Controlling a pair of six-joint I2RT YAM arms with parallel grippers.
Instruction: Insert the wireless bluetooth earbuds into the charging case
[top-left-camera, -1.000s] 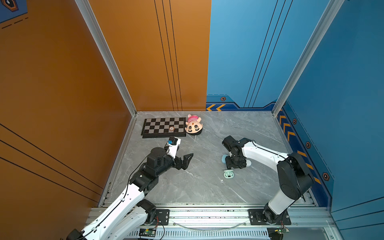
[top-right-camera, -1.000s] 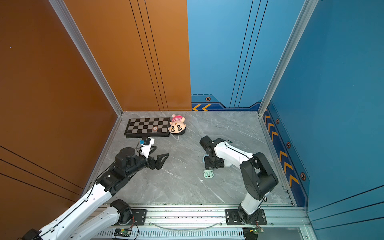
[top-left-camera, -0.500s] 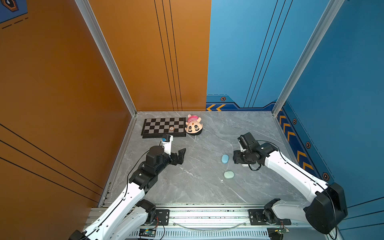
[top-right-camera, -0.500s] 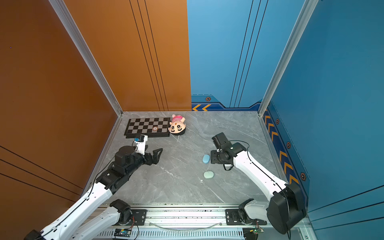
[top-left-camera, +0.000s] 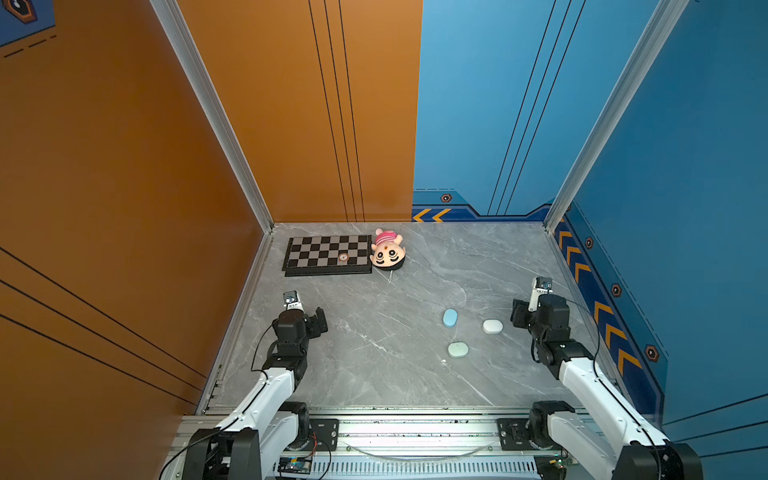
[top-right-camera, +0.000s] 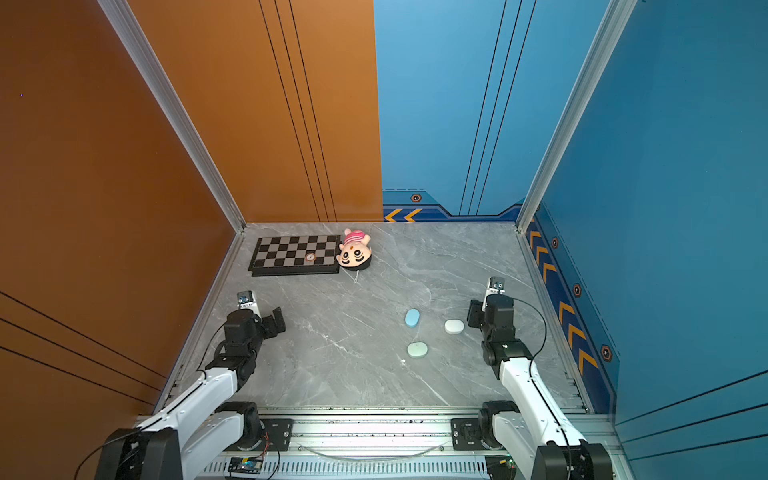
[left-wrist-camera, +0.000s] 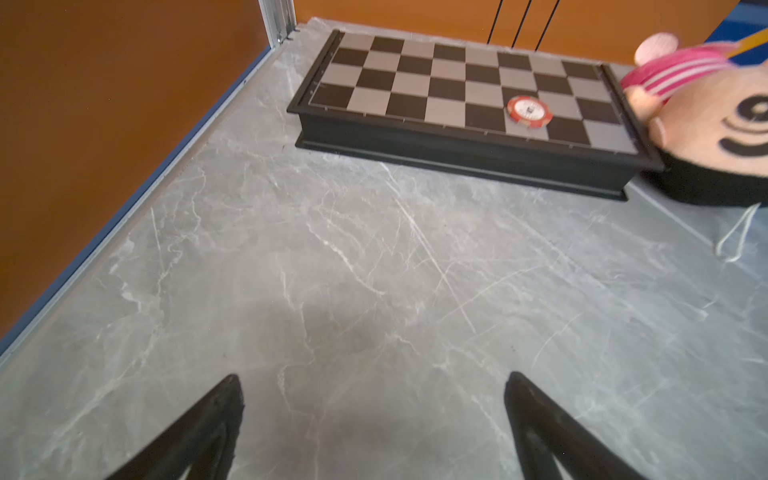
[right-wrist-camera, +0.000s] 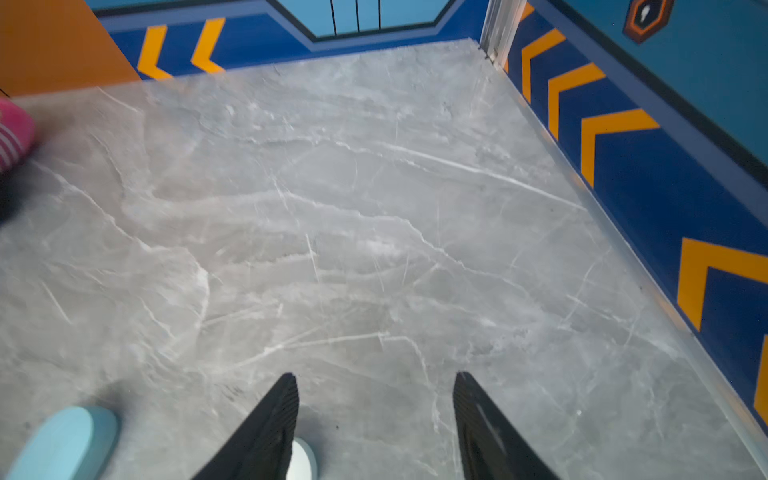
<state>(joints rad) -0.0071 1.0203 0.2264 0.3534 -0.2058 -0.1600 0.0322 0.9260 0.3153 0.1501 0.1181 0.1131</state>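
1. Grey marble table (top-left-camera: 374, 365).
2. Chessboard (top-left-camera: 328, 254), at the far left; the plush toy (top-left-camera: 386, 254) touches its right end.
3. Left gripper (left-wrist-camera: 374, 380): jaws spread wide, nothing between them, held over bare table. It has drawn back toward the left wall since a second ago.
4. Right gripper (right-wrist-camera: 376, 378): jaws partly apart, holding nothing. A second ago it was down among the cases; now it is pulled back to the right edge.
5. Three oval cases, all lying shut, right of centre: blue case (top-left-camera: 450, 318), white case (top-left-camera: 493, 326) just beside the right gripper and newly uncovered, green case (top-left-camera: 458, 349) nearest the rail.
6. Poker chip (top-left-camera: 343, 257), on the chessboard.
7. Earbuds: cannot tell where they are.
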